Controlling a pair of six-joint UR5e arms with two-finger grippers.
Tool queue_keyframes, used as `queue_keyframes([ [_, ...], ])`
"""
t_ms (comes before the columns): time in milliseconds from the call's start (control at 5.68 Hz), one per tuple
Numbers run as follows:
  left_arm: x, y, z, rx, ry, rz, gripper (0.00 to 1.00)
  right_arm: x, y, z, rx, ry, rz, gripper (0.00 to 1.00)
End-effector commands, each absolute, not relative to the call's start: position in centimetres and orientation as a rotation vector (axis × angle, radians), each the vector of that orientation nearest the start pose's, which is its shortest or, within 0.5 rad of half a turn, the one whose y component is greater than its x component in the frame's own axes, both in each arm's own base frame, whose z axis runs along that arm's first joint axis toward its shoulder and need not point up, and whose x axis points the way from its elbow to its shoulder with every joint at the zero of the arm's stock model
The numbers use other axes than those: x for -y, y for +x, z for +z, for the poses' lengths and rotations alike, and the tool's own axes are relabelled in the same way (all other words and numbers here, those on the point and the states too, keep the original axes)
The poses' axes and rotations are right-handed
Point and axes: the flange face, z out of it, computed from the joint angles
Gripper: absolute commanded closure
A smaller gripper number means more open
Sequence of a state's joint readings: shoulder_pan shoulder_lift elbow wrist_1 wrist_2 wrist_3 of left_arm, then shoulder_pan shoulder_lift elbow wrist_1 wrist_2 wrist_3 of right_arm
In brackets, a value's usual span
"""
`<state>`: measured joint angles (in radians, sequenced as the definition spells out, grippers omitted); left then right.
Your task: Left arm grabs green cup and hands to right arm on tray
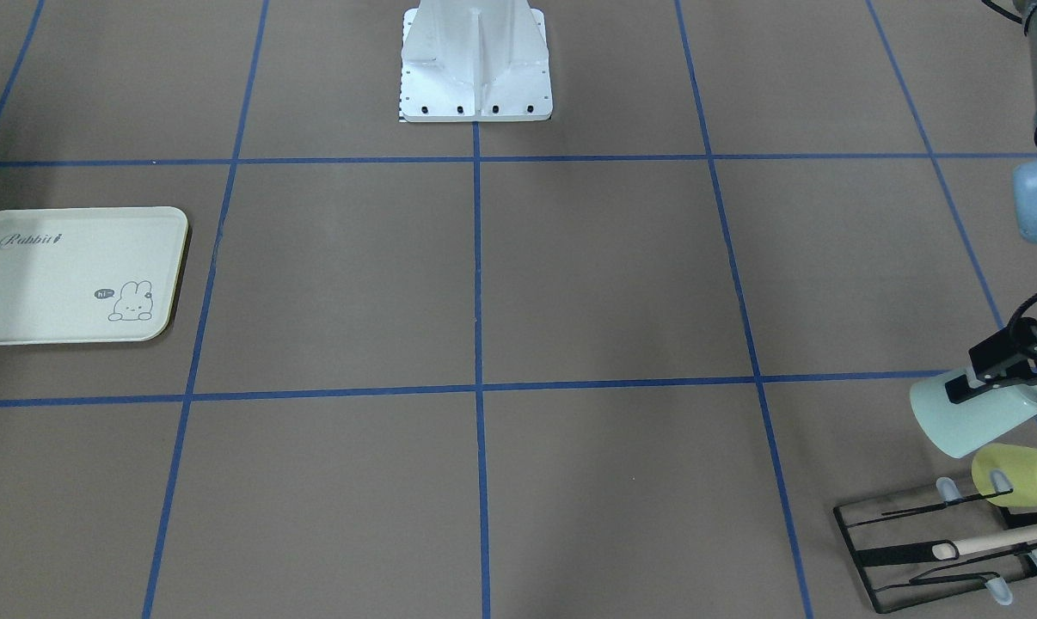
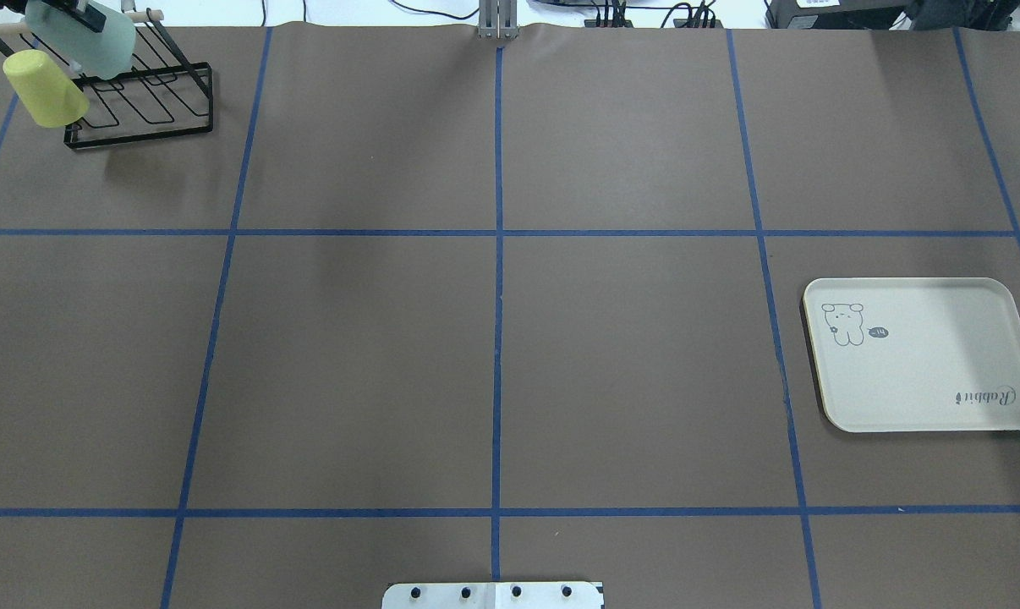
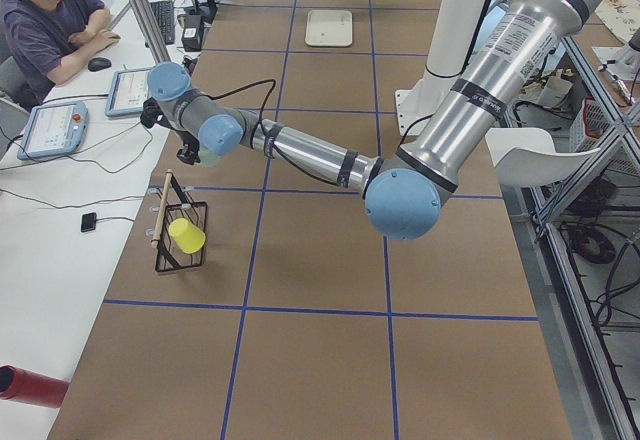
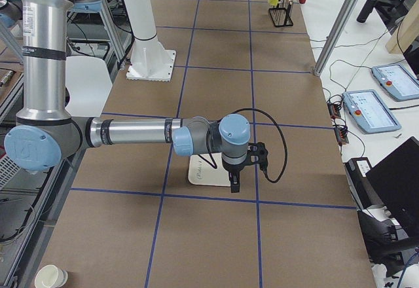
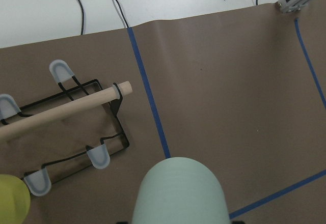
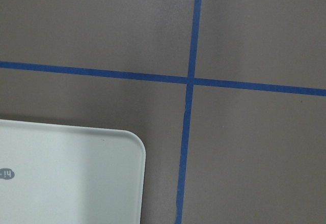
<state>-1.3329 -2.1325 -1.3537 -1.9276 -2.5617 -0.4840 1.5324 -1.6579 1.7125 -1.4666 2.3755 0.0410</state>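
Observation:
My left gripper (image 1: 978, 395) is shut on the pale mint-green cup (image 1: 970, 421) and holds it tilted in the air just beside the black wire rack (image 1: 914, 550). The same cup shows at the top left of the overhead view (image 2: 83, 38) and at the bottom of the left wrist view (image 5: 178, 193). The cream Rabbit tray (image 2: 924, 355) lies flat on the robot's right side with nothing on it. My right gripper (image 4: 234, 184) hangs over the tray's edge (image 4: 200, 173). It shows only in the exterior right view, and it is open.
A yellow-green cup (image 1: 1021, 477) hangs on the rack beside a wooden dowel (image 5: 61, 109). The white robot base (image 1: 475, 60) stands at the table's middle edge. An operator (image 3: 50, 20) sits at the side desk.

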Motion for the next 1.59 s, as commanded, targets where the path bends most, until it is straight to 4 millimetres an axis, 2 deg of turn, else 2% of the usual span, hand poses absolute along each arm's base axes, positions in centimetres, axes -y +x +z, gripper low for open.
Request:
queue_keyframes([
  [0,68.1,15.6,34.2,-1.195,0.244,0.040,0.97,46.5,4.0,60.8,0.864,0.234,-0.103,0.00],
  [176,67.1,17.7,33.3,-1.250,0.241,0.012,0.97,47.1,3.7,59.1,0.896,0.209,0.043,0.00],
  [352,65.8,19.2,32.0,-1.302,0.303,0.065,0.93,47.6,1.9,57.7,0.954,0.206,0.047,0.00],
  [528,63.9,23.0,30.9,-1.347,0.387,0.176,0.94,49.2,0.8,54.7,1.038,0.221,-0.001,0.00],
  [705,61.5,27.2,29.5,-1.391,0.542,0.263,0.94,50.4,-0.4,51.8,1.140,0.182,0.002,0.01],
  [881,59.9,28.3,27.6,-1.445,0.633,0.335,0.93,51.1,-3.4,48.5,1.172,0.157,-0.032,0.00],
  [1057,57.9,28.5,25.6,-1.499,0.725,0.413,0.93,52.8,-5.0,45.0,1.208,0.115,-0.004,0.01],
  [1409,54.2,30.5,25.8,-1.604,0.855,0.555,0.94,55.9,-10.8,34.6,1.302,-0.010,0.055,0.01],
])
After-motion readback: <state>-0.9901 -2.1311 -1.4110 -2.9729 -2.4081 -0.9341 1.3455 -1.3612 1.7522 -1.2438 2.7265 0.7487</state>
